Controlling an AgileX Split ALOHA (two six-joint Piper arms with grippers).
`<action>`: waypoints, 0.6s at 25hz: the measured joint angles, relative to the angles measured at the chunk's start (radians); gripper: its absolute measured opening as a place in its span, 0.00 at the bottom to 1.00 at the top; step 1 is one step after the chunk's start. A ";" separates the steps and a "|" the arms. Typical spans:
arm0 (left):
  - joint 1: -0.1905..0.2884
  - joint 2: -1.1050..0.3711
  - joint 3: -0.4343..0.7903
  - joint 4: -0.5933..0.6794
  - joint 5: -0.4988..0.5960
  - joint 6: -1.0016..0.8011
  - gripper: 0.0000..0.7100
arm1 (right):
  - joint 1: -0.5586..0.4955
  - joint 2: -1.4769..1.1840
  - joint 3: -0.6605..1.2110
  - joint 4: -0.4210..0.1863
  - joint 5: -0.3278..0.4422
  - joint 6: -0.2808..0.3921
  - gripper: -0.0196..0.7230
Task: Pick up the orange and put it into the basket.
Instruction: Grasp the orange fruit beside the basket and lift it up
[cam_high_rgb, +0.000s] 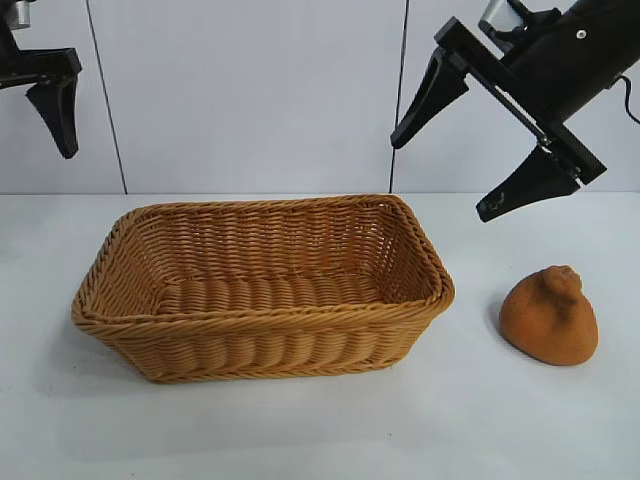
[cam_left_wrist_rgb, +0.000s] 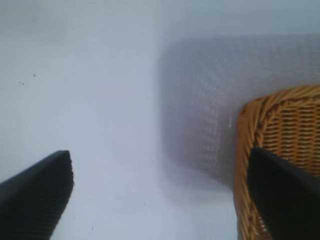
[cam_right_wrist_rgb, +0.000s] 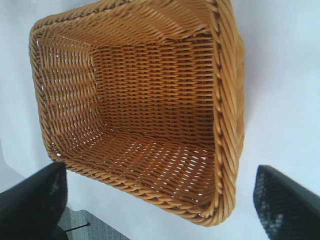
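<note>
The orange (cam_high_rgb: 550, 318), a rough orange-brown lump with a knob on top, rests on the white table to the right of the basket (cam_high_rgb: 270, 318). It is out of both wrist views. The basket is a tan wicker rectangle with nothing inside it. My right gripper (cam_high_rgb: 442, 177) hangs open in the air above the basket's right end, up and to the left of the orange. The right wrist view has the basket's inside and braided rim (cam_right_wrist_rgb: 225, 100) between the right gripper's (cam_right_wrist_rgb: 160, 170) spread fingers. My left gripper (cam_high_rgb: 50, 110) is raised at the far left, open.
A pale wall with vertical seams stands behind the table. In the left wrist view the left gripper (cam_left_wrist_rgb: 160, 155) hovers over bare table beside a corner of the basket (cam_left_wrist_rgb: 295, 115). Bare table surface (cam_high_rgb: 320, 430) lies in front of the basket.
</note>
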 joint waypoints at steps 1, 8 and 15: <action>0.000 -0.030 0.033 0.000 0.000 0.002 0.95 | 0.000 0.000 0.000 0.000 0.001 0.000 0.96; 0.000 -0.373 0.410 0.058 0.000 0.014 0.95 | 0.000 0.000 0.000 0.000 0.011 0.000 0.96; 0.000 -0.794 0.826 0.135 -0.005 0.029 0.95 | 0.000 0.000 0.000 0.000 0.016 0.000 0.96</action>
